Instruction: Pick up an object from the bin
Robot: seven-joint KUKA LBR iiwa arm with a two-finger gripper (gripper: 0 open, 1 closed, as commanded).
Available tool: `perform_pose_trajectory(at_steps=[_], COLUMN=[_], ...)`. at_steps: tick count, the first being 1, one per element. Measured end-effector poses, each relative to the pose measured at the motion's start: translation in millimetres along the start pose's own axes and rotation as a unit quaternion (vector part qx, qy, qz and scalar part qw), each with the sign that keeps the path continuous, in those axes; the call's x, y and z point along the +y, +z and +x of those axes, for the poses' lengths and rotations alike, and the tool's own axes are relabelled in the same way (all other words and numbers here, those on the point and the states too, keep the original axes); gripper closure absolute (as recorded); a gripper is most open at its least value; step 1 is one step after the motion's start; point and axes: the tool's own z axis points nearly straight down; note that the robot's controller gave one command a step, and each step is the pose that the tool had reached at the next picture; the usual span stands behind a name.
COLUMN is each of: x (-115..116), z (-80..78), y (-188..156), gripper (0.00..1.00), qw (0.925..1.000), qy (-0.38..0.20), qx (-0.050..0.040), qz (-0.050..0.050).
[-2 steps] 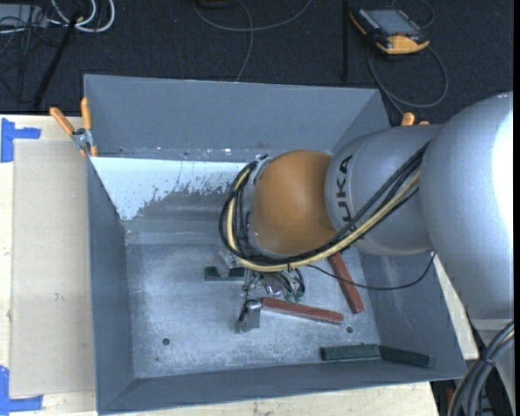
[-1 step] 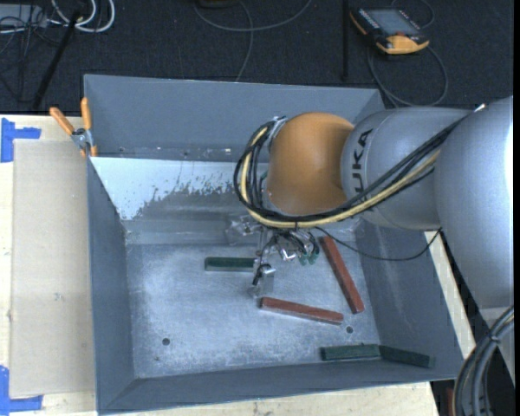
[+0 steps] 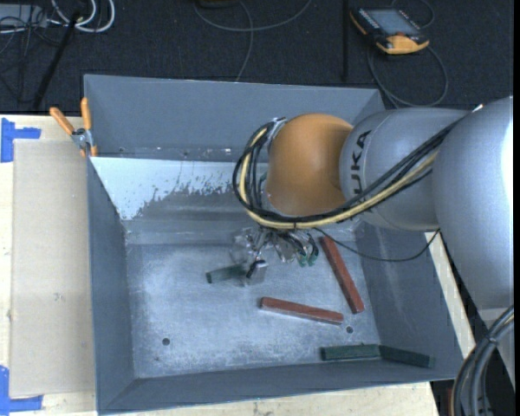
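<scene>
Grey metal bin (image 3: pixel 156 319), scuffed floor | gripper (image 3: pixel 254 263) at frame centre, at right end of small dark-green flat bar (image 3: pixel 225 276) | clenched or released: can't tell | grip across narrow width, lift straight, clear of reddish-brown flat stick (image 3: pixel 301 310) at lower right

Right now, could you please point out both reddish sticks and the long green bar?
Flat reddish stick (image 3: pixel 302 310), camera view, middle.
Slanted reddish stick (image 3: pixel 342 277), camera view, middle.
Long green bar (image 3: pixel 351 352), camera view, left half.

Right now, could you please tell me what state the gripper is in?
Gripper: cannot be told; it is down at one end of the small dark green flat stick.
</scene>
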Motion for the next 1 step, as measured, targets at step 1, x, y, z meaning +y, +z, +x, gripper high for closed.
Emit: perform_pose_trajectory(at_steps=[1], x=[-9.2], z=[10.5], y=[-142.5], gripper=[1.00], qw=[0.9998], qy=[-0.018], qx=[-0.0044], qz=[0.002])
